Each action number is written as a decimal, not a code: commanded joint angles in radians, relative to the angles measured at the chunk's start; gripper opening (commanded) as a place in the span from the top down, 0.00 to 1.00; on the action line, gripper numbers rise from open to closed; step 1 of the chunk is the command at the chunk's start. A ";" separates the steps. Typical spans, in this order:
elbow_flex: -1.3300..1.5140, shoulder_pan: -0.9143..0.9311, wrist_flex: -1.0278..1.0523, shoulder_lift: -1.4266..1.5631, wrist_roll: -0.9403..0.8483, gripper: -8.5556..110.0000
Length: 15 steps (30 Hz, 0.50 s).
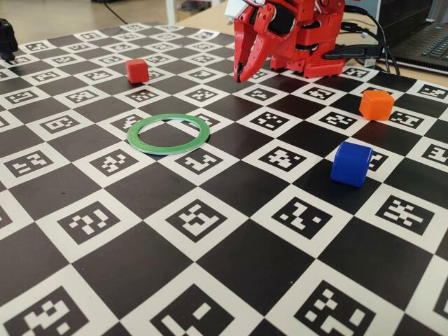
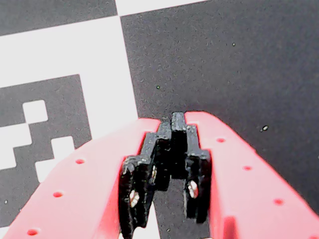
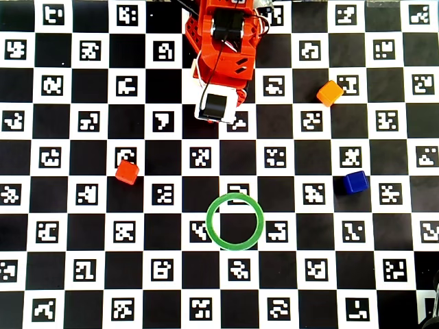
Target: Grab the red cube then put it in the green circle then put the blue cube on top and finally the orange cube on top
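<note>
The red cube (image 1: 136,70) (image 3: 127,172) sits on the checkered board, left of the arm in the fixed view. The green circle (image 1: 168,150) (image 3: 208,221) lies flat near the board's middle with nothing inside it. On the right, the blue cube (image 1: 351,163) (image 3: 355,182) stands in front of the orange cube (image 1: 376,104) (image 3: 330,92). My red gripper (image 1: 241,73) (image 2: 178,119) hangs tip-down just above the board at the back, shut and holding nothing. The wrist view shows only board squares under the black fingertips; no cube or ring appears there.
The arm's red base (image 3: 219,62) stands at the board's far edge. Behind it on the right are a laptop (image 1: 427,42) and cables (image 1: 371,49). A dark object (image 1: 7,38) sits at the back left corner. The board (image 1: 210,280) carries printed marker squares throughout.
</note>
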 commanded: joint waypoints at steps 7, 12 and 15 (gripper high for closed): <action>0.054 -0.017 0.029 0.051 0.091 0.97; -0.037 -0.015 -0.034 -0.046 0.233 0.97; -0.160 -0.020 -0.055 -0.201 0.288 0.97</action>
